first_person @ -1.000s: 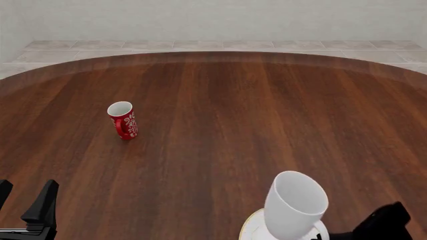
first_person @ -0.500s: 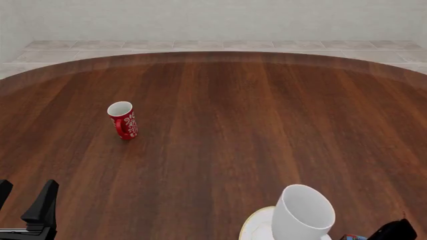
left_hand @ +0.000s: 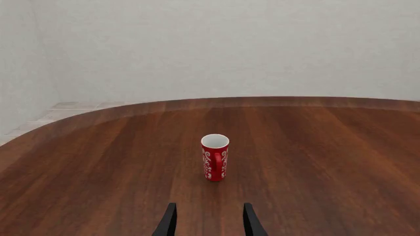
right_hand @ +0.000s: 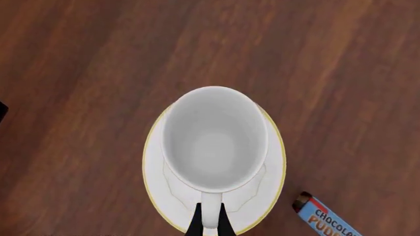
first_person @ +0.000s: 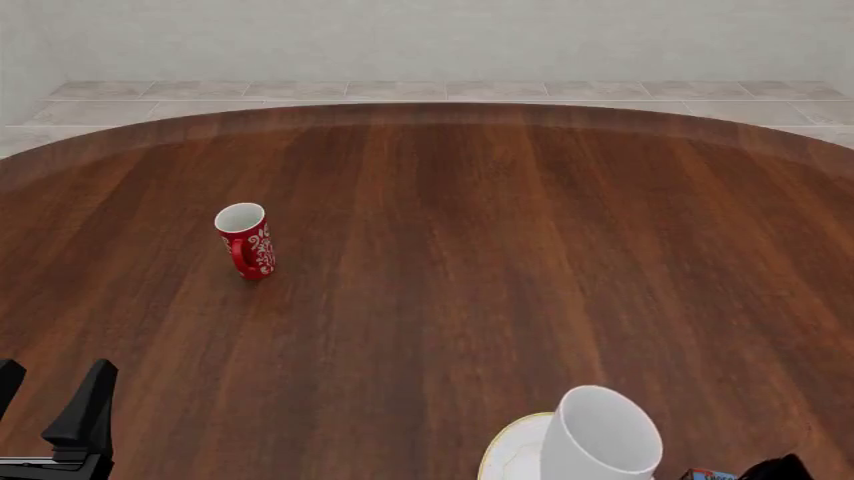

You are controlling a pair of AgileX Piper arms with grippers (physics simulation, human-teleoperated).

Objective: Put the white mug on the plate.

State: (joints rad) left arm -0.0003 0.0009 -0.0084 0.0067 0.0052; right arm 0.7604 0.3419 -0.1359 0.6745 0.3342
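Dark wood table [first_person: 507, 250], right fingers [right_hand: 209, 223] pinching white mug [right_hand: 213, 145] handle, left fingers [left_hand: 208, 220] spread, empty

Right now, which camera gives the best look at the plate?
The right wrist view: it looks straight down on the plate, showing nearly its whole yellow rim around the white mug. The front view catches only a sliver at the picture's bottom edge. The left wrist view misses it entirely.

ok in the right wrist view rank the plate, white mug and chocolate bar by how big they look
1. plate, widest outline, showing beside and below the mug
2. white mug, a little smaller
3. chocolate bar, smallest, though cut off by the picture's edge, so its full size is unsure
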